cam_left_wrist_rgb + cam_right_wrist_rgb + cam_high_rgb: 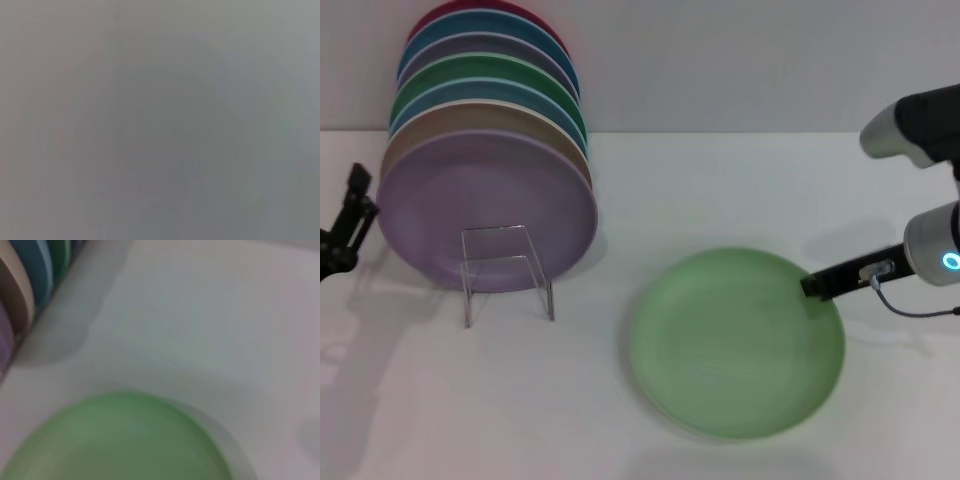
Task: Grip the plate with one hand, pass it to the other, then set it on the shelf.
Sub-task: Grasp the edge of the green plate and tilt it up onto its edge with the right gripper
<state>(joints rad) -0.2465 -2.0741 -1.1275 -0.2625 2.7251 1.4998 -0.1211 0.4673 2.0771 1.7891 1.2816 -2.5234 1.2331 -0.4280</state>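
Observation:
The light mint-green plate [735, 345] lies flat on the white table, right of the middle; it also shows in the right wrist view [120, 440]. My right gripper [817, 284], slim and black on an arm with a blue ring light, reaches in from the right and sits at the plate's right rim. My left gripper [345, 225] is moving at the far left edge, beside the stacked plates. The metal wire shelf [507, 262] stands at the left, in front of the stack. The left wrist view shows only plain grey.
Several coloured plates lean upright in a row behind the shelf, with a lilac plate [485, 205] in front; their edges show in the right wrist view [20, 285]. The white table [720, 190] runs back to a pale wall.

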